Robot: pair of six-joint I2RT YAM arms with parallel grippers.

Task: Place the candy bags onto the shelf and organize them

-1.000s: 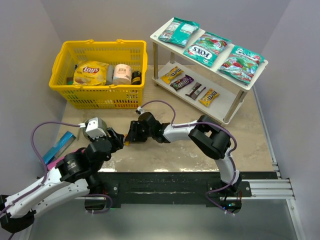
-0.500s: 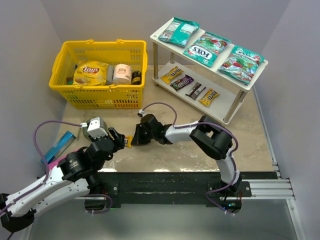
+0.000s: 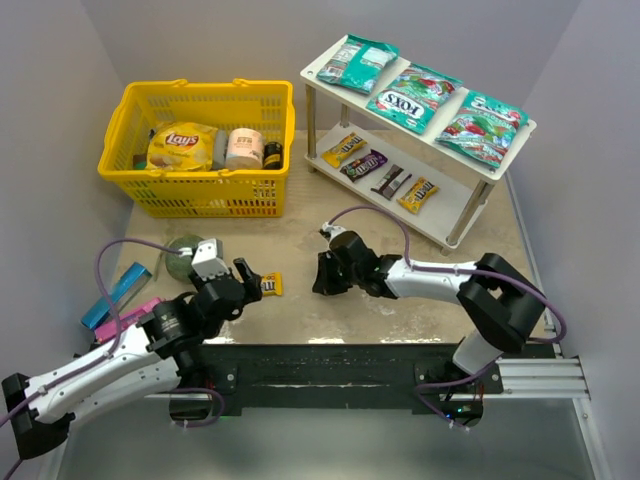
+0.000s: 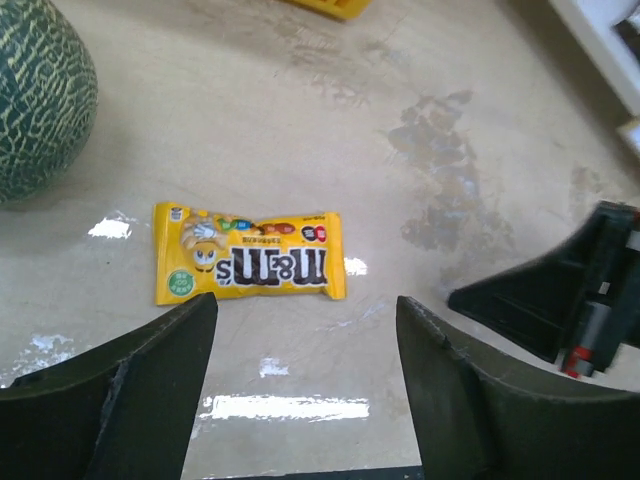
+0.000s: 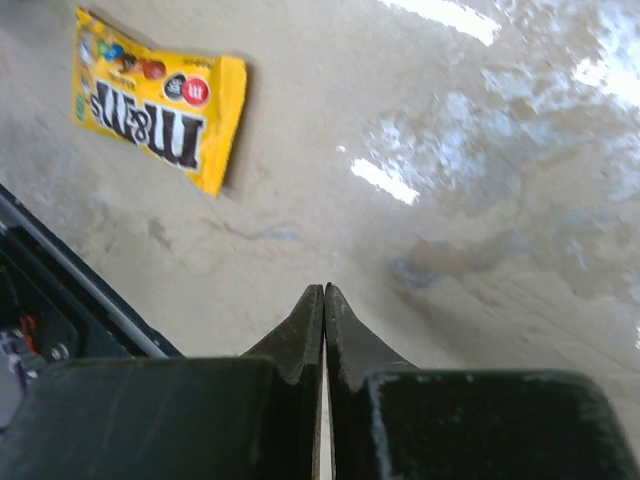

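A small yellow M&M's candy bag (image 3: 270,285) (image 4: 248,258) (image 5: 155,105) lies flat on the table between the two arms, touched by neither. My left gripper (image 3: 256,284) (image 4: 305,310) stands open just short of it, nothing between its fingers. My right gripper (image 3: 320,275) (image 5: 323,290) is shut and empty, to the right of the packet. The white shelf (image 3: 455,205) carries three teal candy bags (image 3: 415,97) on top and several small packets (image 3: 363,164) on its lower board.
A yellow basket (image 3: 200,150) at the back left holds a Lay's bag (image 3: 182,145) and jars. A green melon-like ball (image 3: 182,255) (image 4: 40,90) sits beside the left arm. A flat blue packet (image 3: 118,292) lies at the left edge.
The right gripper has shut empty and drawn back to the right. The yellow packet now lies free on the table. The left gripper has opened wider.
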